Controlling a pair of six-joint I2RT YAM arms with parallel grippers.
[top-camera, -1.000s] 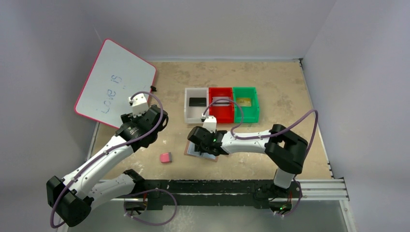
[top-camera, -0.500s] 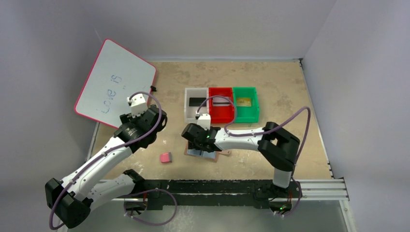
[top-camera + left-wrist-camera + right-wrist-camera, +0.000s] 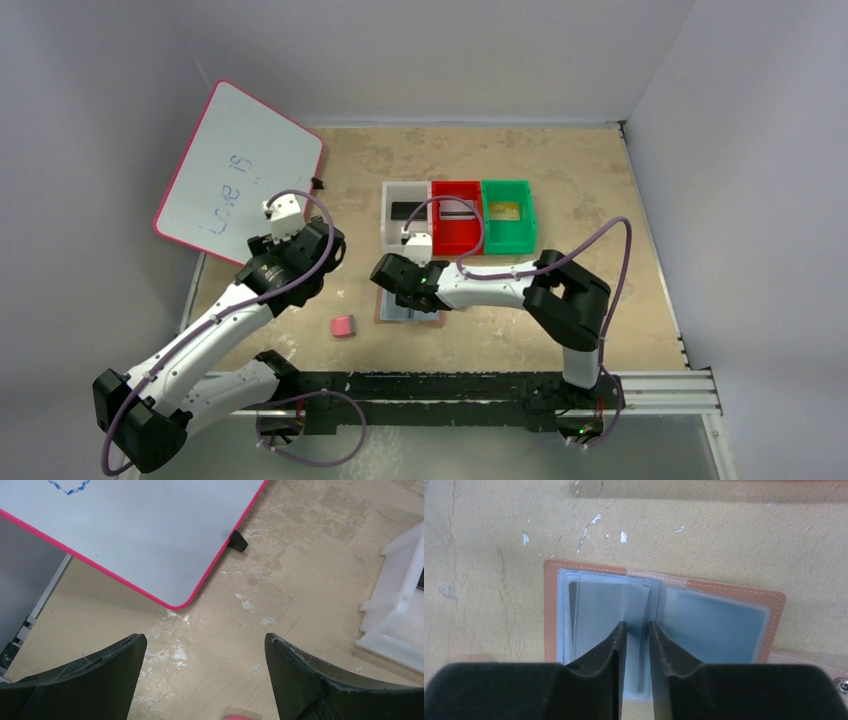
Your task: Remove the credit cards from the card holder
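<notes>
The right tool [image 3: 635, 626] was seen nearly clenched over the card holder [image 3: 724, 622] laid open on the worktop [image 3: 724, 540], its grip not discernible, so a clear sleeve might be pinched and the holder dragged.

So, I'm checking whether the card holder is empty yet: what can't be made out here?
1. Right wrist view: the card holder has cloudy sleeves that blur their contents; a dark strip at the left may be a card.
2. Same view: the right jaws cover the middle sleeve lower down; whether they pinch it is unclear.
3. Top view: the right arm hides most of the holder.
</notes>
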